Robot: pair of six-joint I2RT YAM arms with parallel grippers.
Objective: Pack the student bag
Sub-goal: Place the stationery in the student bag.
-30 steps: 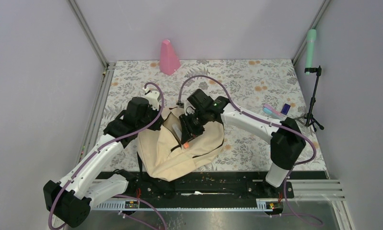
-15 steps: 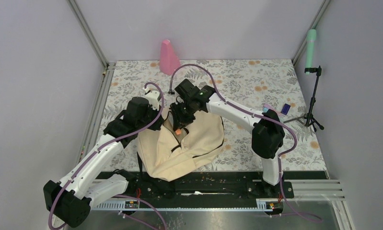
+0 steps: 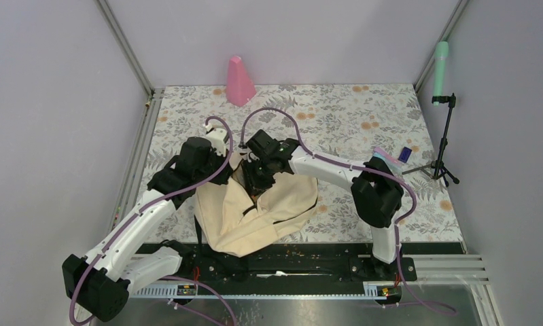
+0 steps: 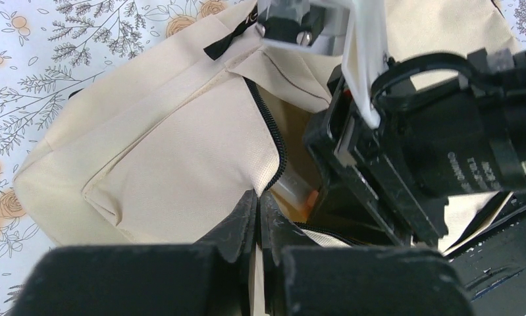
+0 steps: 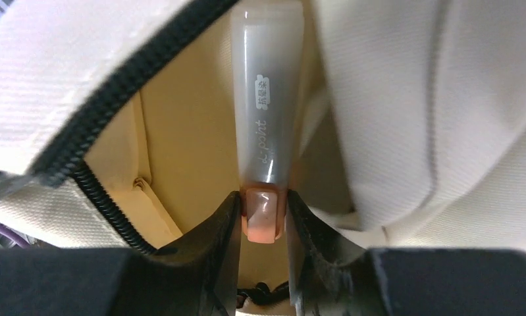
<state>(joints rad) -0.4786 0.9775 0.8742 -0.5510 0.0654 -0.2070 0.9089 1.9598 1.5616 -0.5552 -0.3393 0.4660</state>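
Student bag (image 3: pixel 282 204) update: right gripper (image 5: pixel 263 224) is clamped narrow on the orange end of a translucent pen (image 5: pixel 268 99), which pokes into the unzipped opening; left gripper (image 4: pixel 257 209) is pinched tight on the fabric by the zipper; bag slumps on the floral table (image 3: pixel 363 115), near edge, between both arms.

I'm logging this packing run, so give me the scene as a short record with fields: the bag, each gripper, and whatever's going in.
bag: student bag, main compartment open
left: left gripper shut on the bag's fabric at the opening's edge
right: right gripper shut on translucent pen, its orange end between the fingers
pen position: body reaching into the open compartment
elsewhere: pink cone, far side, apart from the bag
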